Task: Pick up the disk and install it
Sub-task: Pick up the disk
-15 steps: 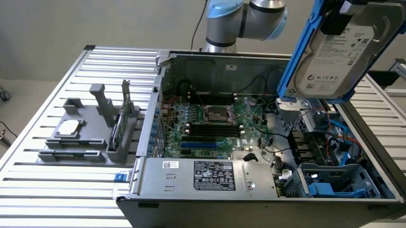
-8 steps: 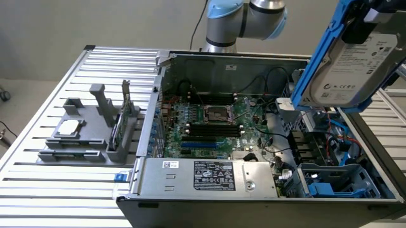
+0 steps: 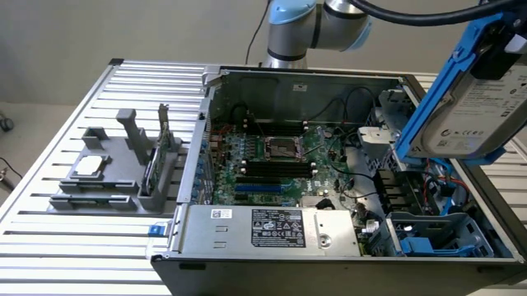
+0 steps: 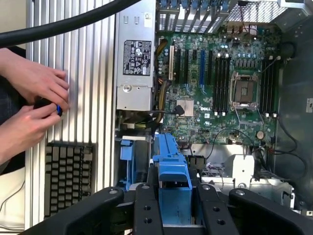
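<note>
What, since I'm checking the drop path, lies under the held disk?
Under the disk, gripped by the pincer, lie the case's drive cage, a blue bay and cables. The disk hides the corner behind it.

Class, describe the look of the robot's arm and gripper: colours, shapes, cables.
The arm is a silver-grey tube with rounded joints and a light blue cap. A thick black cable loops beside it. The gripper is matte black, with broad fingers dotted by round screw holes.
</note>
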{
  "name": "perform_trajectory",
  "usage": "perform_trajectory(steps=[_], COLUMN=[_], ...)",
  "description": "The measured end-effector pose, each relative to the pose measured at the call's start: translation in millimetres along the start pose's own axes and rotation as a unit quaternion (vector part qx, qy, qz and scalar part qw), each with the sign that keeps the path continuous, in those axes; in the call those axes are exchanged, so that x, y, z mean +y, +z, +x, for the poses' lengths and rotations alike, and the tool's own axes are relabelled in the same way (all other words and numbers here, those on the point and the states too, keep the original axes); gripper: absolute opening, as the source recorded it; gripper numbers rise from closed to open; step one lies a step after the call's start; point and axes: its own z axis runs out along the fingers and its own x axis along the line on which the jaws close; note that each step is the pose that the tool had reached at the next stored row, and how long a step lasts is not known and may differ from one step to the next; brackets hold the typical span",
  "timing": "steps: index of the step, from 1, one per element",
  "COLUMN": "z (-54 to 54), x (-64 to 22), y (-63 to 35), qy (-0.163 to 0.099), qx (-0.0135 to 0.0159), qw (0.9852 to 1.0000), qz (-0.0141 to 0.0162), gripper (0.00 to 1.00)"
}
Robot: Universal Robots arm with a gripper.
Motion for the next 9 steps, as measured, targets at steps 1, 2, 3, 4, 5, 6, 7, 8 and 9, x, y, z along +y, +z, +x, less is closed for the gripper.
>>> perform_trajectory(steps=[1,2,3,4,5,6,7,8,9], z=[3.5,6.8,9.8,12.3,14.9,17.2,19.1,20.7,22.2], x=[-0.3,-0.6,-0.8,-1.0,-1.3,-1.7,-2.1,-2.5,-2.9], y=[1.8,3.7,5.5,7.1,8.9,10.8,12.5,14.3,16.2], qy=[0.0,0.0,0.0,0.0,0.0,0.0,0.0,0.0,0.001], qx=[-0.0002,-0.0004,-0.0005,-0.0005,-0.0006,-0.0007,-0.0007,-0.0008,-0.0008], qw=[1.0,1.0,1.0,1.0,1.0,1.0,1.0,1.0,1.0], qz=[0.0001,0.0002,0.0003,0.0005,0.0006,0.0008,0.0009,0.0011,0.0013], gripper=[0.33,0.33,0.33,0.33,0.33,0.33,0.33,0.33,0.33])
